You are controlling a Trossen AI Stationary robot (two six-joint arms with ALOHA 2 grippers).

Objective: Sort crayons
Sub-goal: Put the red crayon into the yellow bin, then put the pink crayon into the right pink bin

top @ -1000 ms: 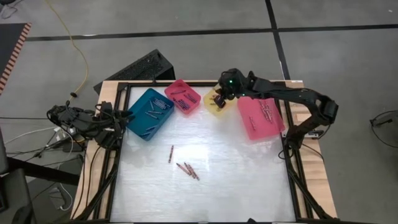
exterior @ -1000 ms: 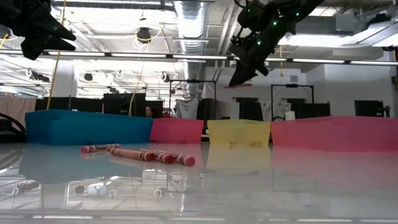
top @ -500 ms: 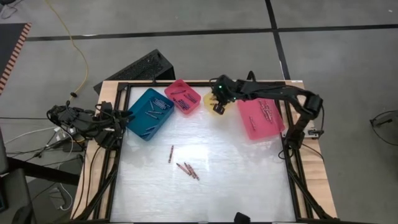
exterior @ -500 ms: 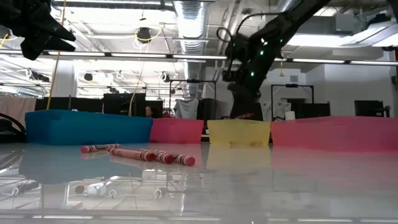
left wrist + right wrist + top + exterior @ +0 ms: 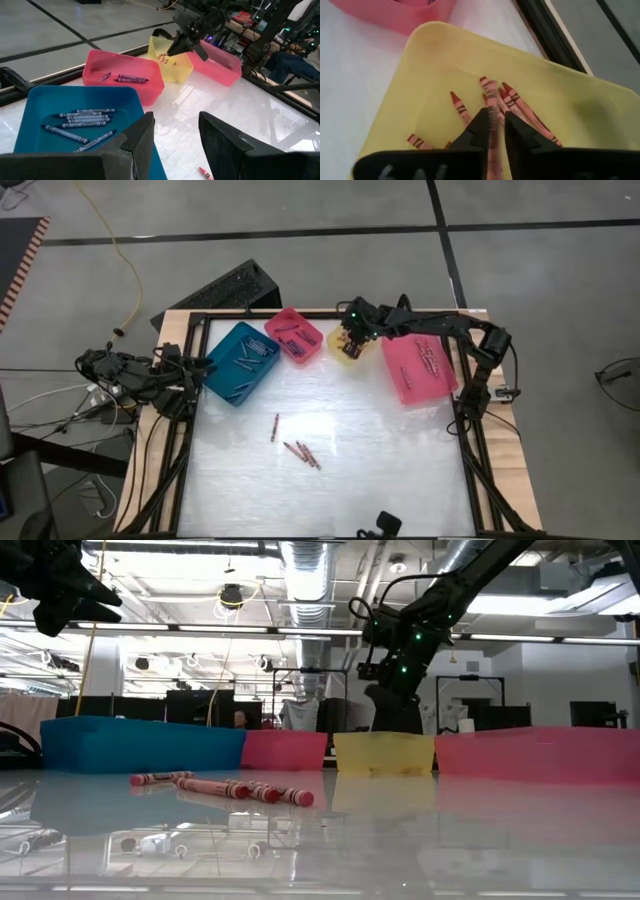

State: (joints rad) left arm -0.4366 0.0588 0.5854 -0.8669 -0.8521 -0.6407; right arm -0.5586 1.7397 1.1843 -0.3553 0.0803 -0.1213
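Right gripper (image 5: pixel 494 131) over the yellow bin (image 5: pixel 347 352), fingers narrowly parted around one crayon (image 5: pixel 492 112); three crayons (image 5: pixel 300 452) at six o'clock.

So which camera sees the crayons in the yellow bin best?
The right wrist view: the crayons in the yellow bin fill it, just past the right gripper. The left wrist view shows small specks, the high view a few partly hidden by the arm, the low view only its wall.

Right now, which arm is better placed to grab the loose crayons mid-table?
Left, probably. Its gripper hangs free by the teal bin, jaws open. The right gripper is down in the yellow bin with a crayon between its jaws. Loose crayons lie between both.
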